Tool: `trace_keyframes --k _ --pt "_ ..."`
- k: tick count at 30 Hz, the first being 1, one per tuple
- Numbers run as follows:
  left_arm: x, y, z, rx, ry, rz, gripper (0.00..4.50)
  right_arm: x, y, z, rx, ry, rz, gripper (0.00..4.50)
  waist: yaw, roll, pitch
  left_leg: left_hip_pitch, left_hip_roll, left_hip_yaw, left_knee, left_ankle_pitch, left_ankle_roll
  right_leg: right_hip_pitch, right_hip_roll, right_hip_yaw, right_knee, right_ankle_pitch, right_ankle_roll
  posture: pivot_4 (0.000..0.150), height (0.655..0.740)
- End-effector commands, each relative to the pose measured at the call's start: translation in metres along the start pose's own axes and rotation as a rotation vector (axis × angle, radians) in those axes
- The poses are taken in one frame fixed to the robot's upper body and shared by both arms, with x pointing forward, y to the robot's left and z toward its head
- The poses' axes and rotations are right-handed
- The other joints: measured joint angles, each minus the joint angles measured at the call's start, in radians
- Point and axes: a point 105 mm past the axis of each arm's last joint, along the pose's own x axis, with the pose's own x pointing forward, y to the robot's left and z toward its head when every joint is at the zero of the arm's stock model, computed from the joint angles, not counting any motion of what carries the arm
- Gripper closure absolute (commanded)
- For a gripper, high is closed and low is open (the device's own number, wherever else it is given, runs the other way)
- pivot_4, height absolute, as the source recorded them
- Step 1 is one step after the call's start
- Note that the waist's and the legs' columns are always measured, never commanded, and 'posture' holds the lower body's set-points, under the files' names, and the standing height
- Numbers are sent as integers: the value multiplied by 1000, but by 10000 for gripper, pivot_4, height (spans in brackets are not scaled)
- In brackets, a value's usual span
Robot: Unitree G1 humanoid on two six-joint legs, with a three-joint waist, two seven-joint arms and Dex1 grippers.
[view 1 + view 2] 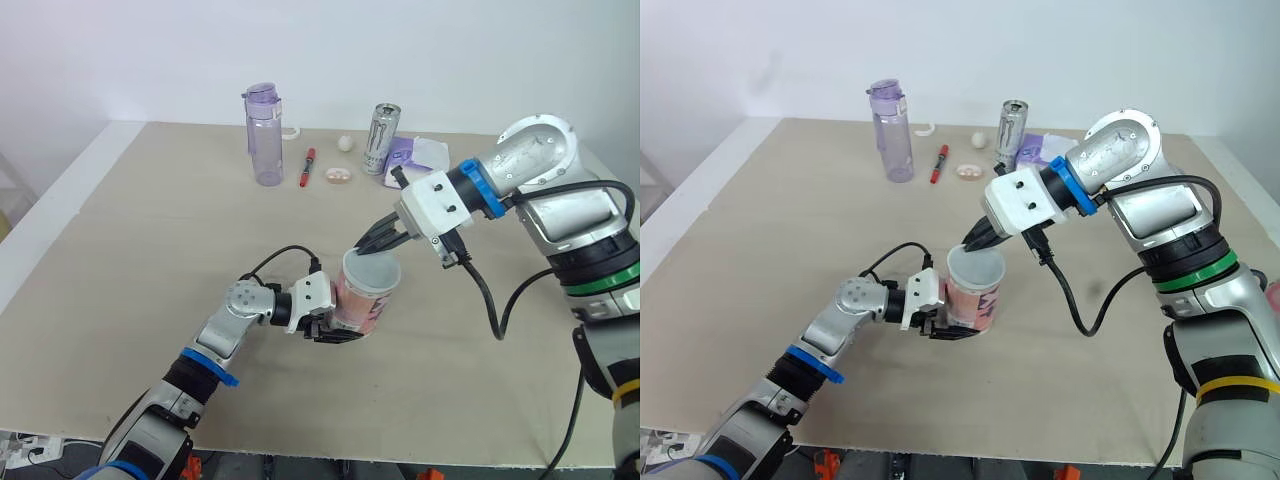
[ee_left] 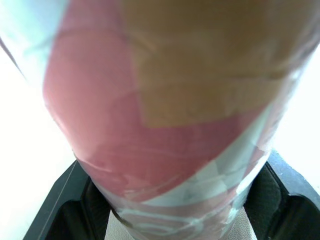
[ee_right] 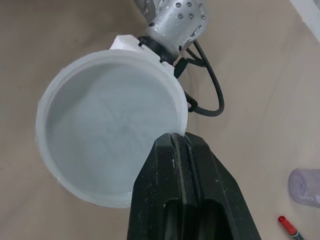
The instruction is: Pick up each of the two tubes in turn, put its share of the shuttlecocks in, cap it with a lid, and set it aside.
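One tube [image 1: 368,290] (lidded) — gripped in left end effector [image 1: 335,330]

Claw-shaped logo on can [image 1: 380,138], no legible text

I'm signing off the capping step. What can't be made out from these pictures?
What the tube holds: right wrist view, the frosted lid blurs it.
Whether the right pincer grips the lid's rim: its shut fingers cover that spot.
Tube's print: left wrist view, too close, blurred.
Tube's base: head views, the left pincer hides it.
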Motion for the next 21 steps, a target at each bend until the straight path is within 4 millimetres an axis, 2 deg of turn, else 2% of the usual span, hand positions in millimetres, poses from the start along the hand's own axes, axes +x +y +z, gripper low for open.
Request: trace_keyframes --k 1,2,4,7,15,18,21 --pt "-8 -3 -27 -77 95 24 14917 -4 1 2 -25 17 39 38189 0 0 0 0 0 0 0 0 0 0 0 0 0 0 0 1500 7400" --pt "-8 -3 -27 -78 95 25 14917 -5 1 2 -21 17 38 36487 0 0 0 0 0 0 0 0 0 0 0 0 0 0 0 1500 7400" --pt "-9 -3 -27 -81 96 25 14917 -6 -2 4 -23 3 18 29424 0 0 0 0 0 0 0 0 0 0 0 0 0 0 0 1500 7400" --pt "-9 -3 -28 -83 99 25 14917 -12 -8 9 -10 -40 -31 15223 0 0 0 1 0 0 0 0 0 1 0 0 0 0 0 1500 7400" --pt "-11 0 -27 -81 103 32 14917 -46 -27 31 216 -285 -238 15223 -1 0 0 1 1 -2 0 0 0 0 -1 1 0 0 -1 1500 7400" --pt "-12 1 -27 -81 106 34 14917 -39 -13 32 272 -312 -193 15223 -1 -1 0 1 1 -3 -1 0 0 0 -1 1 0 0 -1 1500 7400" --pt "-12 1 -28 -81 108 32 14917 -20 4 26 325 -302 -132 21621 -2 -1 0 1 1 -3 -1 0 0 0 -1 0 0 0 -1 1500 7400"
